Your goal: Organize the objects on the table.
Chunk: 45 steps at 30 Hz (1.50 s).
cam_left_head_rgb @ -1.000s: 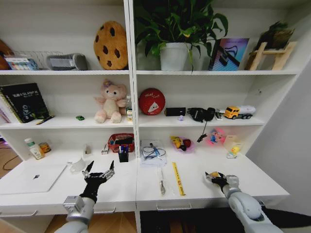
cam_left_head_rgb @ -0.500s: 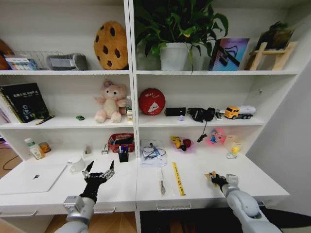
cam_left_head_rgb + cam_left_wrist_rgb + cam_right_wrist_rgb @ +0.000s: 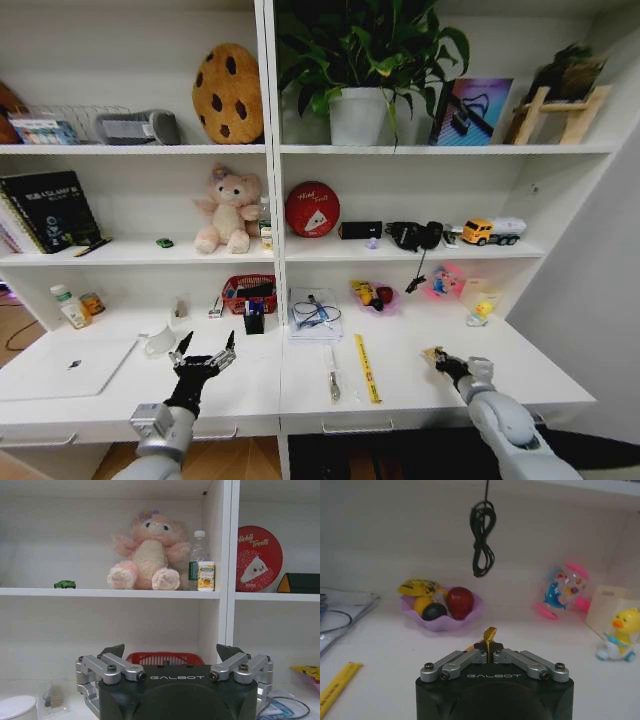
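My right gripper (image 3: 440,361) hovers just above the right part of the white table (image 3: 430,385), shut on a small yellow piece (image 3: 490,632) that sticks up between its jaws (image 3: 489,649). My left gripper (image 3: 204,352) stands open over the table's left half, nothing between its fingers (image 3: 172,652). A silver laptop (image 3: 70,366) lies closed at the far left. A yellow ruler (image 3: 366,367) and a knife (image 3: 332,375) lie near the table's middle. A tiny green toy car (image 3: 164,242) sits on the shelf above (image 3: 65,584). A green-capped bottle (image 3: 66,306) stands at the back left.
A red basket (image 3: 249,293), a pile of papers with a cable (image 3: 316,314), a purple bowl of toy fruit (image 3: 442,607), a pink toy (image 3: 566,587) and a duck figure (image 3: 619,639) line the table's back. A white cup (image 3: 160,341) stands near the left gripper.
The right gripper has shut on the yellow piece and risen slightly. The left arm has not moved.
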Available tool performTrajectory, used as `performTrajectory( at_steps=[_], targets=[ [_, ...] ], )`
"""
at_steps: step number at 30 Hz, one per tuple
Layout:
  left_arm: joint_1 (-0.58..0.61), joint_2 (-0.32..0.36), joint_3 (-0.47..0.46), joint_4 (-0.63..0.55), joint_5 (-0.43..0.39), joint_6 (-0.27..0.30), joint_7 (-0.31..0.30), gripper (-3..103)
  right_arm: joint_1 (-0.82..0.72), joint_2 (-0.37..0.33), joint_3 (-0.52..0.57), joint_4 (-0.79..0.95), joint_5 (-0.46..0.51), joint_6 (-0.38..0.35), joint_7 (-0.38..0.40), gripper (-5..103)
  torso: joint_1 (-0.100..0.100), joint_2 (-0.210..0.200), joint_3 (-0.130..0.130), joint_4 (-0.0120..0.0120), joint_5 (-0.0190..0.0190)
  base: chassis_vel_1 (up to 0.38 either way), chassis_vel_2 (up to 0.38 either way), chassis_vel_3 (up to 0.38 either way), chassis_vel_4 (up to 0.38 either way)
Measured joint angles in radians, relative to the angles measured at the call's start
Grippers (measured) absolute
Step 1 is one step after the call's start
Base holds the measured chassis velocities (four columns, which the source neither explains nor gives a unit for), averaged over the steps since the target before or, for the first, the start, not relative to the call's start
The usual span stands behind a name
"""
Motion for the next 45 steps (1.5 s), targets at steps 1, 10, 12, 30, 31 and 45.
performTrajectory(
  at_steps=[1,10,12,30,31,45],
  targets=[
    [0.000,0.000,0.000,0.000,0.000,0.000,0.000,100,0.019,-0.011,-0.012,0.003,-0.001,0.008,-0.019,1,0.000,0.000,0.000,-0.0001,-0.0001,0.000,0.000,0.000,0.000],
    [0.000,0.000,0.000,0.000,0.000,0.000,0.000,100,0.246,-0.090,-0.091,-0.141,0.062,0.085,-0.245,1,0.000,0.000,0.000,0.0007,0.0001,0.000,0.000,0.000,0.000],
    [0.000,0.000,0.000,0.000,0.000,0.000,0.000,100,0.278,-0.109,-0.095,-0.178,0.088,0.085,-0.271,1,0.000,0.000,0.000,0.0000,-0.0001,0.000,0.000,0.000,0.000],
    [0.000,0.000,0.000,0.000,0.000,0.000,0.000,100,0.730,-0.119,-0.407,-0.639,0.264,0.099,-0.397,1,0.000,0.000,0.000,0.0005,0.0000,0.000,0.000,0.000,0.000],
    [0.000,0.000,0.000,0.000,0.000,0.000,0.000,100,0.753,-0.111,-0.426,-0.666,0.262,0.099,-0.394,1,0.000,0.000,0.000,0.0003,0.0001,0.000,0.000,0.000,0.000],
    [0.000,0.000,0.000,0.000,0.000,0.000,0.000,100,0.830,-0.043,-0.533,-0.780,0.207,0.113,-0.237,20,0.000,0.000,0.000,0.0002,0.0000,0.000,0.000,0.000,0.000]
  ],
)
